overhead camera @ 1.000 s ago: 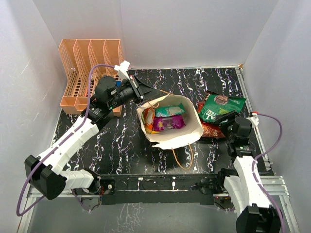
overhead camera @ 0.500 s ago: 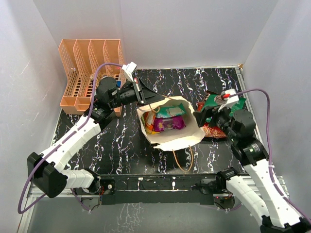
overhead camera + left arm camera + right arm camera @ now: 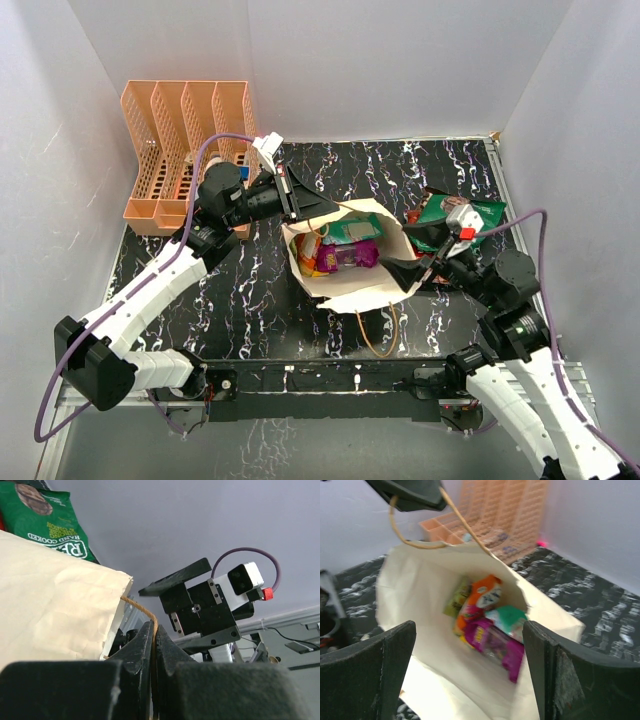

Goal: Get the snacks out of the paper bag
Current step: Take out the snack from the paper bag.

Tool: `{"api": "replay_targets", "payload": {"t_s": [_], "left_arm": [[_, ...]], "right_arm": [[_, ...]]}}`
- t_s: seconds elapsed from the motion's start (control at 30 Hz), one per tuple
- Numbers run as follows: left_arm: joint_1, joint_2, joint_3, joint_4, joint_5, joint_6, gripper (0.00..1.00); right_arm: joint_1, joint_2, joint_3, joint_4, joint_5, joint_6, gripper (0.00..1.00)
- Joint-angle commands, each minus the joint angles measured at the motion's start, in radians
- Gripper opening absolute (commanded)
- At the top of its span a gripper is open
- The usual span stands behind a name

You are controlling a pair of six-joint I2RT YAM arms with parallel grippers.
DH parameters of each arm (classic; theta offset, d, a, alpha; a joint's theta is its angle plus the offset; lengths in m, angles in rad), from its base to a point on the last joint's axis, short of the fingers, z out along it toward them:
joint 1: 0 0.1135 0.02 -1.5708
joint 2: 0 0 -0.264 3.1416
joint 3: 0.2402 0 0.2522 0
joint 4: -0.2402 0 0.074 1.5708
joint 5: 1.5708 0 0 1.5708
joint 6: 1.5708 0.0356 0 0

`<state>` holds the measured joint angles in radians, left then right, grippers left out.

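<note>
The cream paper bag (image 3: 375, 280) stands open mid-table and also shows in the right wrist view (image 3: 435, 680). Inside lie a purple packet (image 3: 497, 647), an orange packet (image 3: 482, 595), a green-teal packet (image 3: 517, 620) and a yellow-green one (image 3: 455, 597). My left gripper (image 3: 322, 206) is shut on the bag's brown cord handle (image 3: 142, 609) at the far rim, holding the mouth open. My right gripper (image 3: 415, 255) is open and empty at the bag's right rim, jaws wide, facing the opening. A green chip bag (image 3: 455, 218) and a red packet (image 3: 432, 266) lie on the table right of the bag.
An orange slotted organizer (image 3: 185, 140) stands at the back left against the wall. The bag's near cord handle (image 3: 378, 330) hangs toward the front edge. White walls close in left, back and right. A metal rail (image 3: 330, 385) runs along the near edge.
My right arm has swung left from the packets on the table to the bag's right rim, jaws open. My left gripper has kept hold of the cord handle, shifting slightly.
</note>
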<state>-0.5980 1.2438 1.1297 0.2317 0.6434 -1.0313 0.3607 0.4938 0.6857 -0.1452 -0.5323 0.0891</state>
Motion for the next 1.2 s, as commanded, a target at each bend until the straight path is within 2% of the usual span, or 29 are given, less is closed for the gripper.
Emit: {"api": "replay_targets", "payload": {"t_s": [0.0,0.1,0.23,0.27,0.33,0.5,0.57,0.63,0.7,0.8,0.9,1.03,1.17], "left_arm": [[-0.003,-0.035,0.082,-0.113,-0.051,0.063,0.00],[-0.003,-0.034,0.086,-0.125,-0.073,0.073,0.00],[-0.002,-0.028,0.085,-0.126,-0.063,0.074,0.00],[-0.003,-0.027,0.085,-0.126,-0.060,0.073,0.00],[-0.004,-0.026,0.087,-0.123,-0.060,0.070,0.00],[-0.003,-0.026,0.105,-0.129,-0.060,0.072,0.00],[-0.004,-0.026,0.111,-0.133,-0.063,0.074,0.00],[-0.003,-0.031,0.110,-0.132,-0.069,0.076,0.00],[-0.002,-0.038,0.098,-0.112,-0.075,0.062,0.00],[-0.004,-0.051,0.074,-0.070,-0.075,0.034,0.00],[-0.002,-0.051,0.072,-0.073,-0.081,0.027,0.00],[-0.002,-0.049,0.108,-0.132,-0.103,0.062,0.00],[-0.002,-0.057,0.106,-0.128,-0.102,0.067,0.00]], "right_arm": [[0.013,0.026,-0.065,0.379,-0.224,0.277,0.85],[0.040,0.040,-0.075,0.434,-0.224,0.317,0.81],[0.067,0.081,-0.062,0.400,-0.181,0.309,0.78],[0.080,0.101,-0.057,0.383,-0.152,0.310,0.74],[0.129,0.133,-0.046,0.329,-0.049,0.299,0.68],[0.312,0.148,-0.046,0.298,0.209,0.235,0.67],[0.402,0.190,-0.038,0.294,0.312,0.220,0.62],[0.508,0.243,-0.021,0.273,0.487,0.181,0.59],[0.610,0.290,-0.010,0.268,0.731,0.142,0.59],[0.709,0.376,-0.006,0.316,0.998,0.095,0.60],[0.765,0.458,-0.030,0.434,1.179,0.082,0.60],[0.784,0.559,-0.080,0.624,1.294,0.096,0.59],[0.783,0.671,-0.067,0.733,1.338,0.124,0.60]]}}
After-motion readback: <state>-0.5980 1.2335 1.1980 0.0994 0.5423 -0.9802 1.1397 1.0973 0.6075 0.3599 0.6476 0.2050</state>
